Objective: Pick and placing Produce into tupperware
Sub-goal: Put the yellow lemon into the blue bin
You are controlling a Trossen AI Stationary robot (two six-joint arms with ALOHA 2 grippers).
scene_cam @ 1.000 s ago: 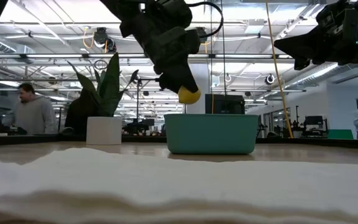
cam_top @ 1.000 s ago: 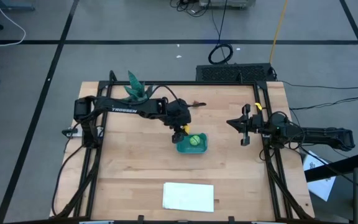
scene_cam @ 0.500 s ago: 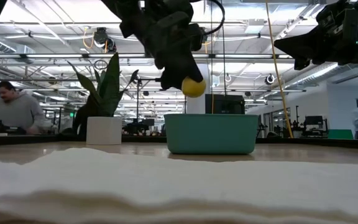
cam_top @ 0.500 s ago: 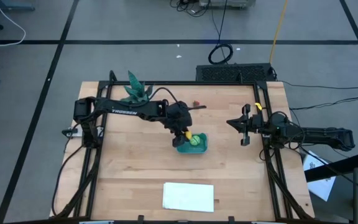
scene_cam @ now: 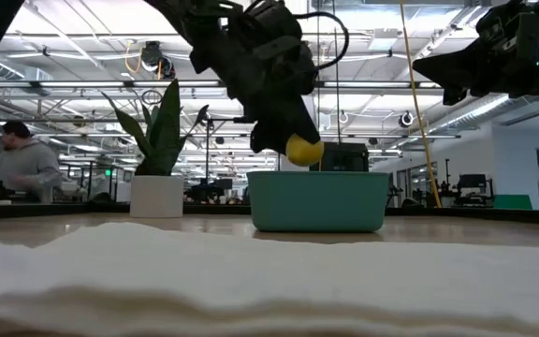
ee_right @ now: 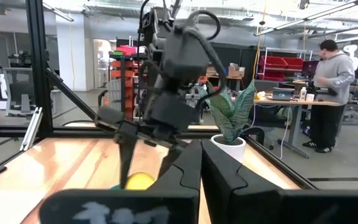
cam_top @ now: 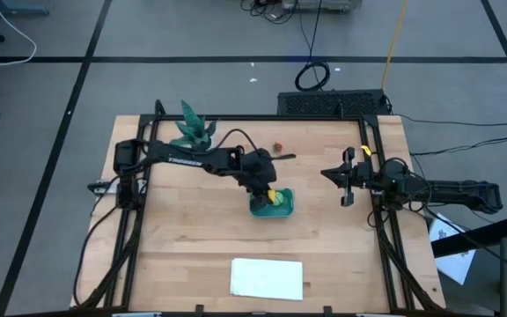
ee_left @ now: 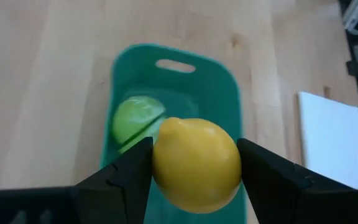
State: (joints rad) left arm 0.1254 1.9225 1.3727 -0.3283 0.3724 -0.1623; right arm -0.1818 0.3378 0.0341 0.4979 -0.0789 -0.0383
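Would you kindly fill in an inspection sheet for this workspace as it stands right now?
Surface: wooden table inside a dark frame.
Job's things: teal tupperware holds the light green ball; the yellow lemon is gripped above it; the tiny dark red piece lies on the table behind it.
Clutter: white sheet at the front edge; potted plant at the back left.
Grippers: left claw shut on the lemon; right claw waits shut at the right edge.
Cables: a black coil on the floor behind the table.
Surroundings: a person at a desk.
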